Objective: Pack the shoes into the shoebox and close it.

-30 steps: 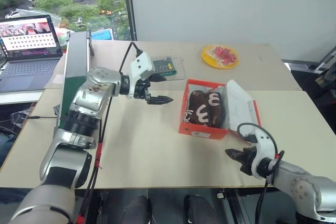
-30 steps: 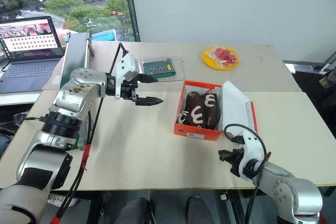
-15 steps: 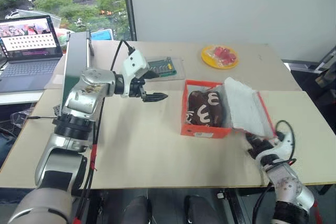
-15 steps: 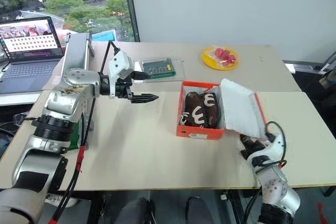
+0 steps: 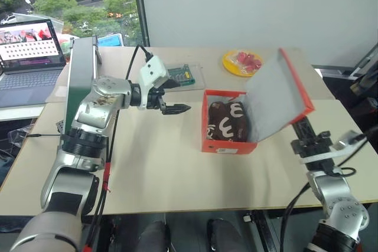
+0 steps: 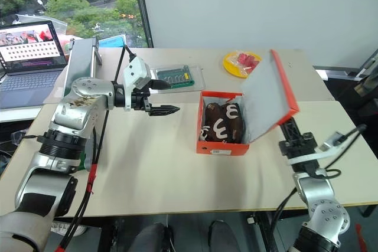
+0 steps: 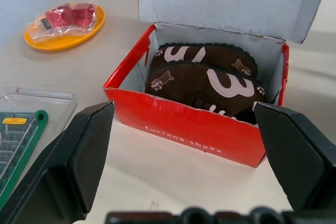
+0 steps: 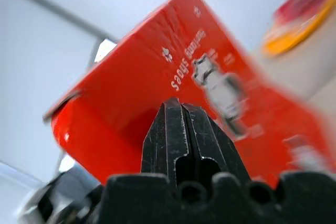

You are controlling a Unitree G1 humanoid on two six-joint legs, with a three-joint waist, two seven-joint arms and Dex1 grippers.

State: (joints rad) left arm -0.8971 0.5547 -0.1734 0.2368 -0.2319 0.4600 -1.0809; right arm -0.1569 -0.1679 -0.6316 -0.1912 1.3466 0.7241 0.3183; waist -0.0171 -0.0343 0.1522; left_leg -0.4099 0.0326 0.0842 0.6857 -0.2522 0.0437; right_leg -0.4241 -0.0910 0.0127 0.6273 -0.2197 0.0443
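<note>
With both shoes point(image 7: 205, 80) in the shoebox point(image 5: 227, 144), my pressed-together right gripper point(image 5: 302, 129) props its lid point(image 5: 276, 97) from beneath to fold it over. My left gripper point(image 5: 176, 109) waits spread.

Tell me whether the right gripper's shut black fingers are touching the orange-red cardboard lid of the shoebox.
Yes. In the right wrist view the right gripper, fingers shut, points at the lid's orange outside, and the lid stands raised, resting on them; the eye views hide the fingertips behind the lid.
</note>
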